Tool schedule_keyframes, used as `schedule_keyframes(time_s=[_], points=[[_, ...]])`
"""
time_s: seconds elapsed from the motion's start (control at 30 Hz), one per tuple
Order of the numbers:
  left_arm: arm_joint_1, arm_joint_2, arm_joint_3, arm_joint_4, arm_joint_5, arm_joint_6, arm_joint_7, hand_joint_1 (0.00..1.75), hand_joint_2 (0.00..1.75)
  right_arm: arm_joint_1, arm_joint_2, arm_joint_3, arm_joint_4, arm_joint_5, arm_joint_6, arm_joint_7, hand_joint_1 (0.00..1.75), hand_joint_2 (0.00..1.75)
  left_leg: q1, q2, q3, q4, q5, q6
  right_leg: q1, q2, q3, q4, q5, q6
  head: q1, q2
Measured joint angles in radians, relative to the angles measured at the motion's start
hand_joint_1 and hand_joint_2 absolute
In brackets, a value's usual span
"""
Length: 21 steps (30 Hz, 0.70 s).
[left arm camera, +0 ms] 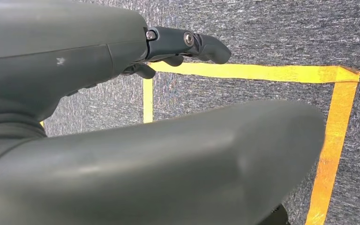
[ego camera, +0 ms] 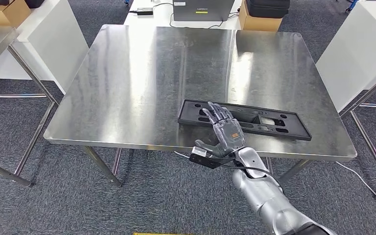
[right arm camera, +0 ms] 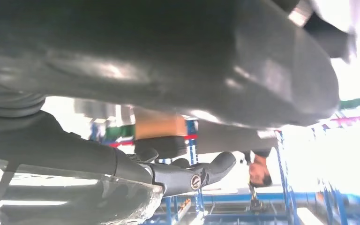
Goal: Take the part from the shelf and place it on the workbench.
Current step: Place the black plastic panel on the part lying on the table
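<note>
In the head view, the part (ego camera: 254, 121), a long flat black plastic frame with cut-outs, lies flat on the steel bench (ego camera: 142, 83), near the front edge and right of the middle, with its long side running roughly along that edge. The right hand (ego camera: 223, 131) is stretched out over the left end of the part, palm down and fingers spread and extended; nothing is gripped, and whether the fingertips touch the part or hover just above it cannot be told. The silver right arm (ego camera: 264, 193) comes up from the lower right corner, with a small black camera box (ego camera: 203, 157) at the wrist, just off the front edge of the bench. White tables stand to the left and right of the bench on grey carpet (ego camera: 78, 196), and behind it are 2 cardboard boxes (ego camera: 259, 22) and a grey device. In the left wrist view, the left hand (left arm camera: 122, 93) hangs over grey carpet marked with yellow tape (left arm camera: 330, 145); a dark finger (left arm camera: 192, 44) sticks out straight, the thick thumb crosses the frame, and the hand holds nothing. In the right wrist view, the hand looms large and dark, a dark finger (right arm camera: 197, 176) extended and free, with blurred blue racking (right arm camera: 281, 187) beyond.
</note>
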Motion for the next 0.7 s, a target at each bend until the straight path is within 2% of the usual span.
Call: schedule_keyframes(time_s=[0.17,0.37,0.47,0.63,0.7], points=[[0.0,-0.005,0.015,0.0,0.008,0.004,0.0,0.0,0.0,0.083,0.015,-0.001,-0.189,-0.044,0.012,-0.034,0.0,0.0,0.0,0.0,0.0,0.0,0.0,0.0,0.0,0.0,0.0,0.0,0.0,0.0,0.0,0.0],[0.0,-0.011,0.024,0.0,0.016,0.016,-0.009,0.0,0.0,0.172,0.033,0.021,-0.37,-0.142,-0.03,-0.079,0.0,0.0,0.0,0.0,0.0,0.0,0.0,0.0,0.0,0.0,0.0,0.0,-0.001,0.001,0.0,0.0],[0.0,-0.017,0.033,0.0,0.03,0.032,-0.029,0.0,0.0,0.232,0.047,0.024,-0.452,-0.324,-0.035,-0.161,0.0,0.0,0.0,0.0,0.0,0.0,0.0,0.0,0.0,0.0,0.0,0.0,-0.002,0.002,0.0,0.0],[0.0,-0.027,0.051,0.0,0.055,0.064,-0.042,0.0,0.0,0.329,0.086,0.001,-0.548,-0.755,0.062,-0.304,0.0,0.0,0.0,0.0,0.0,0.0,-0.001,0.0,0.0,0.0,0.0,0.0,-0.002,0.002,0.0,0.0],[-0.001,-0.031,0.057,0.0,0.06,0.074,-0.042,0.0,0.0,0.362,0.103,-0.017,-0.566,-0.838,0.068,-0.327,0.0,0.0,0.0,0.0,0.0,0.0,-0.001,0.0,0.0,0.0,-0.001,0.0,-0.002,0.002,0.0,0.0]])
